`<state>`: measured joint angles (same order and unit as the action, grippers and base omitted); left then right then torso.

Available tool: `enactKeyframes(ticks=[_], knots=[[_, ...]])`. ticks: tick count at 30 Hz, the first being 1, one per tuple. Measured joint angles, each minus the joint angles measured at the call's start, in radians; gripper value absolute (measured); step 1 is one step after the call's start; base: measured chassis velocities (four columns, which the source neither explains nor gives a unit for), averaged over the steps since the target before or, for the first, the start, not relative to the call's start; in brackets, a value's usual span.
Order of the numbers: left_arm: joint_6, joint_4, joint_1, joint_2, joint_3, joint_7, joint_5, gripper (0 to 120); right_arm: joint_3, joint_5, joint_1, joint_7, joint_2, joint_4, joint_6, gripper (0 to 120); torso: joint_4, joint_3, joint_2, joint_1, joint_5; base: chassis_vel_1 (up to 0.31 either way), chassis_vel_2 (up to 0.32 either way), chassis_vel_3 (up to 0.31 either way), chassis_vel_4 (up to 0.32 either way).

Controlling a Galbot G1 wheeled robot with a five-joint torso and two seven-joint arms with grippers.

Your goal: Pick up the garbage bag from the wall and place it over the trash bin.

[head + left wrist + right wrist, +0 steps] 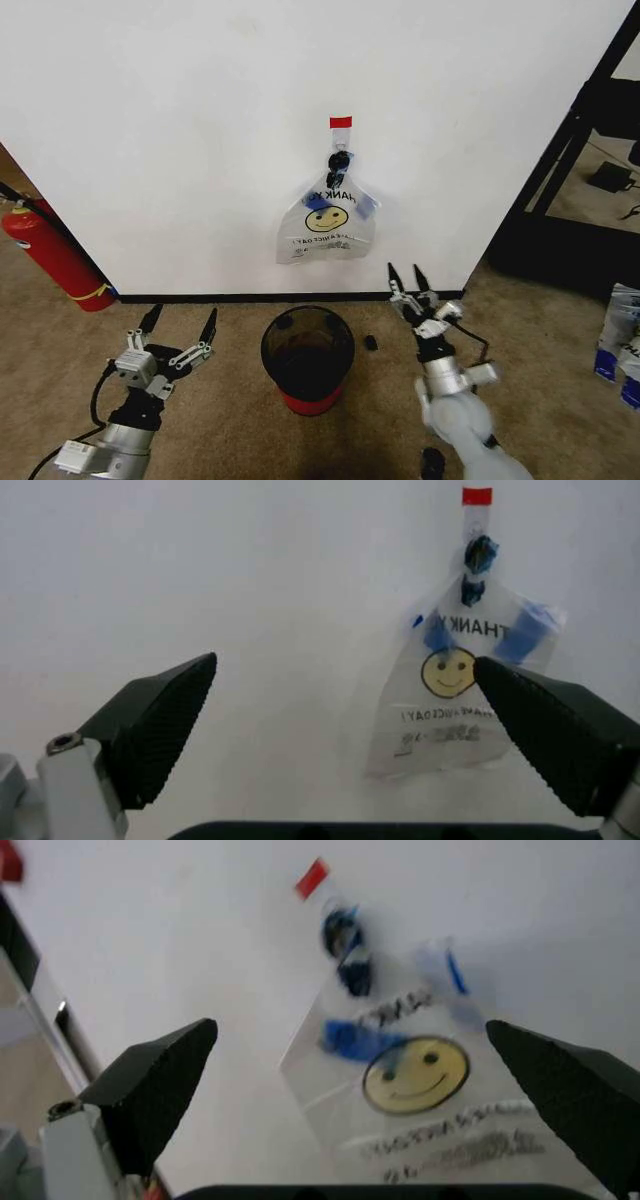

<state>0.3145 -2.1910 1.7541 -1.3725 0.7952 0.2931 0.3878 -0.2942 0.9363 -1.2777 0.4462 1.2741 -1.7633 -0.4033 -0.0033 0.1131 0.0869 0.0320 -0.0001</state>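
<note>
Hanging from the wall point(180, 130), the garbage bag point(327, 225) awaits pickup; both grippers, left point(178, 328) and right point(412, 280), hover spread-jawed beside the trash bin point(307, 358); probably reaching comes next.

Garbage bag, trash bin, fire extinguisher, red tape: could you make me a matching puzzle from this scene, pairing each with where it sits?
Things:
1. garbage bag
2. trash bin
3. fire extinguisher
4. red tape

Places:
A. on the carpet between the two grippers
B. stuck on the wall above the hook
C. hanging from the hook on the wall
D. leaning at the wall's left end

Pairs: 1-C, 2-A, 3-D, 4-B
</note>
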Motion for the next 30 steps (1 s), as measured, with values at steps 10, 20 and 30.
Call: enactKeyframes(ticks=[10, 20, 30], knots=[[0.02, 0.029, -0.006, -0.026, -0.023, -0.025, -0.025, 100, 0.013, 0.055, 0.031, -0.057, -0.016, -0.012, 0.012, 100, 0.0007, 0.0, 0.0, 0.0, 0.0004, 0.0, 0.0, 0.0, 0.0], [0.029, 0.045, -0.015, -0.009, -0.012, -0.025, -0.005, 100, -0.002, -0.178, -0.087, -0.185, -0.047, -0.094, 0.069, 100, -0.0001, 0.0, 0.0, 0.0, 0.0, 0.0, 0.0, 0.0, 0.0], [0.039, 0.05, -0.002, -0.013, -0.012, -0.022, -0.023, 100, 0.135, 0.052, 0.181, -0.198, 0.009, 0.098, 0.006, 100, 0.0006, 0.0, 0.0, 0.0, 0.0001, 0.0, 0.0, 0.0, 0.0]])
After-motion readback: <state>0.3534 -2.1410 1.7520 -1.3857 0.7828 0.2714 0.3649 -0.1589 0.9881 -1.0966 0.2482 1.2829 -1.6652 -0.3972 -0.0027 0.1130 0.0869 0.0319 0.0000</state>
